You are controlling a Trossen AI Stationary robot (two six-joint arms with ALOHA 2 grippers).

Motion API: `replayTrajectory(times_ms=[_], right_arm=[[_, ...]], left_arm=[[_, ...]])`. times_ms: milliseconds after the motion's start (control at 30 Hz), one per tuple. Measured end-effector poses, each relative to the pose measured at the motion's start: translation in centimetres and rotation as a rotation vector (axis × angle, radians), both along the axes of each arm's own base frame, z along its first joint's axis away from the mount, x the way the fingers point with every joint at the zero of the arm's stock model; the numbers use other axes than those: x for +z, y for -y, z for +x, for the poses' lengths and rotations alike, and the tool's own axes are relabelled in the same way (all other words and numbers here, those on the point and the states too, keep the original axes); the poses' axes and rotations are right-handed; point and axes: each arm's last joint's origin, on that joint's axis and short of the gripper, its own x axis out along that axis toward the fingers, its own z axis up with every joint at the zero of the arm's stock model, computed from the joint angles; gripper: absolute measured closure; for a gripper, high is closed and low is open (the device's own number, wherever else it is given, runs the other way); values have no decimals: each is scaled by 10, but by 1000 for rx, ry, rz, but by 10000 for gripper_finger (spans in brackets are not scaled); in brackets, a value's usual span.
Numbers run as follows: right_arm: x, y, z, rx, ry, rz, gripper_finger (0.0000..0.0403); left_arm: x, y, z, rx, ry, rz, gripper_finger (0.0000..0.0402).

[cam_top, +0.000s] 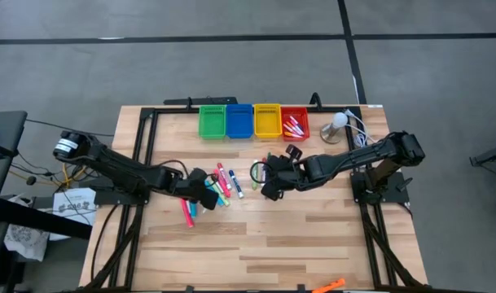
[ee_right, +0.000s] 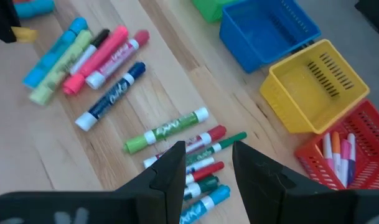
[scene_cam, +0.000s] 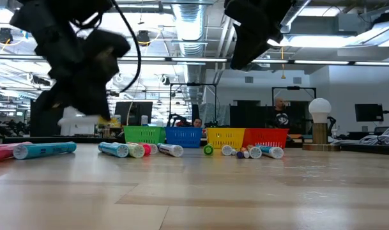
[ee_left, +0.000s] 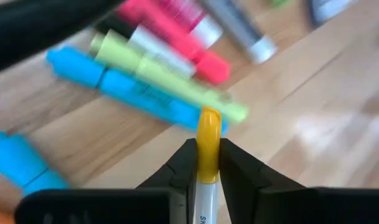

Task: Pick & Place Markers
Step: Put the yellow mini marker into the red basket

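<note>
My left gripper (cam_top: 205, 194) (ee_left: 208, 155) is shut on a marker with a yellow cap and white barrel, above loose markers (cam_top: 225, 183) in cyan, light green, pink and blue that lie flat on the wood. Two more markers (cam_top: 188, 213), pink and cyan, lie nearer the near edge. My right gripper (cam_top: 270, 183) (ee_right: 205, 165) is open and hangs above a second cluster of green, red and blue markers (ee_right: 189, 155), touching none. In the low view both grippers, left (scene_cam: 85, 89) and right (scene_cam: 248, 38), hang above the table. The red bin (cam_top: 295, 122) holds several markers. My left gripper pinches the marker between its two fingers by the lower part of the yellow cap (ee_left: 208, 127). The cap's end sticks out past the fingertips and the white barrel runs back along the fingers. The marker is lifted clear of the table, above the cyan and green markers.
Green (cam_top: 212, 120), blue (cam_top: 239, 120), yellow (cam_top: 266, 120) and red bins stand in a row at the far edge. A small lamp (cam_top: 337, 124) with cables sits right of them. An orange object (cam_top: 329, 285) lies at the near edge. Bare wood lies toward the near side.
</note>
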Motion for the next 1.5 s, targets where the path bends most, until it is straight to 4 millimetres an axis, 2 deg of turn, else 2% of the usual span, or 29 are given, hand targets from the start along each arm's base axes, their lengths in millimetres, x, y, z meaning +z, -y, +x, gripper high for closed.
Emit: replayTrajectory(times_ms=[133,267,433,600,800,967,1067,1300,1500], right_arm=[[3,-2,6,14,64,34,281],[8,-6,15,126,126,91,281],[15,-12,25,307,201,143,281],[25,-12,35,454,319,211,271],[35,-1,44,534,448,280,224],[41,9,48,508,516,293,174],[42,17,49,481,533,297,159],[44,31,52,440,573,293,167],[46,35,53,439,596,293,203]], left_arm=[[23,-2,0,15,165,46,351],[53,-5,1,25,398,149,351],[87,-9,-1,12,628,356,350],[108,-9,3,-48,783,574,352],[114,-7,8,-79,841,692,350],[112,-6,13,-76,855,701,350],[111,-5,15,-67,874,697,349],[111,-3,22,-67,935,703,350],[110,-3,23,-70,931,720,350]])
